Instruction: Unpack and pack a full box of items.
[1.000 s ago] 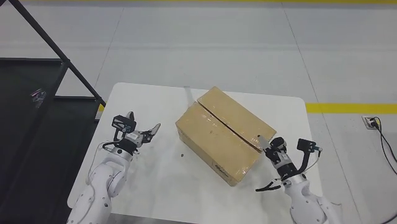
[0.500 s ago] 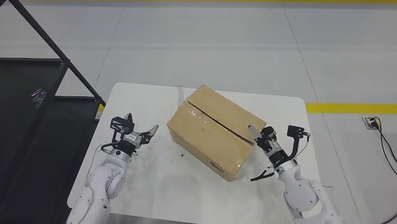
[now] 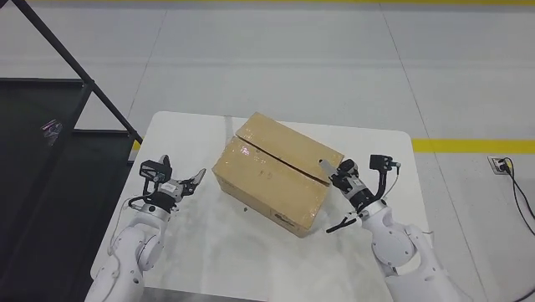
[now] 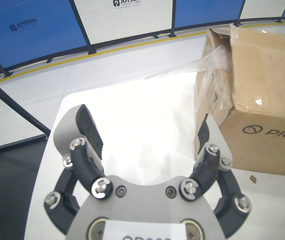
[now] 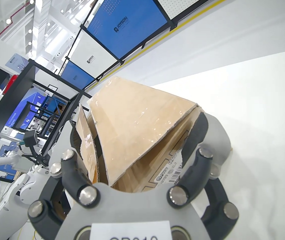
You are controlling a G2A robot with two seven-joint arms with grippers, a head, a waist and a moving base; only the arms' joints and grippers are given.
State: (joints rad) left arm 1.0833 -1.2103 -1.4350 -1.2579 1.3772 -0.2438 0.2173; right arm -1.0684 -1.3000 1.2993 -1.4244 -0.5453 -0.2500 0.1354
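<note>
While both arms sit low over the white desk [image 3: 209, 256], here is the layout left to right.

Far left: black metal frame [image 3: 50, 47] standing on the floor, off the desk.

Left end effector [image 3: 182, 168] is near the desk's left side, with its fingers spread wide and nothing between them. It points forward past the cardboard box [image 3: 272, 172] and sits just beside the box's left corner without touching it. In the left wrist view, the left end effector [image 4: 145, 113] shows both ribbed pads with bare desk [image 4: 137, 96] between them.

The cardboard box sits mid-desk, skewed to the desk edges, on its base. Its top flaps are parted by an open gap. In the left wrist view, a strip of clear tape [image 4: 202, 63] hangs loose off the top corner of the box [image 4: 262, 76]. A small brown speck [image 3: 243, 210] lies on the desk just in front of the box.

Right end effector [image 3: 328, 197] is at the box's right end, spread wide and straddling that end. One finger is up at the top edge and the other is down near the desk. I can't tell whether the pads actually press the cardboard. In the right wrist view, the box [image 5: 132, 116] runs between the fingers of the right end effector [image 5: 137, 131]. The flaps gape slightly at this end, showing the corrugated edge. A printed label [image 5: 168, 172] is on the end face.

Far right: yellow floor line [image 3: 472, 145], beyond the desk.
</note>
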